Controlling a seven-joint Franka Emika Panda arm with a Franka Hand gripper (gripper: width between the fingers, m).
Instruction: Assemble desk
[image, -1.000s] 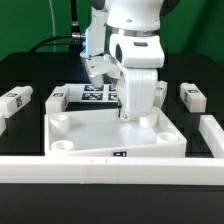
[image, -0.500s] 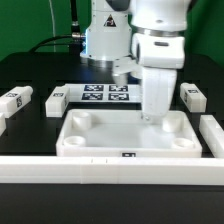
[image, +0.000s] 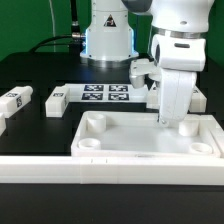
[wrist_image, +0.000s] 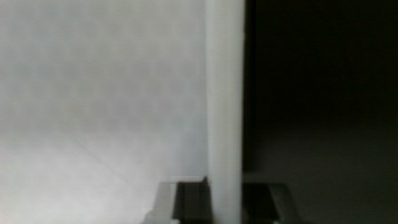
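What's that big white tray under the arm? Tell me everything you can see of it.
The desk top is a white, plastic-looking rectangular tray with a raised rim and round corner sockets. It lies flat, hollow side up, on the black table, its near side along the white border bar. The gripper appears clamped on its rim.

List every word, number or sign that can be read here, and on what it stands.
None: no words or numbers can be read.
The marker board bears square black-and-white patterns, no letters.
One leg and another leg bear like patterns, too small to read.
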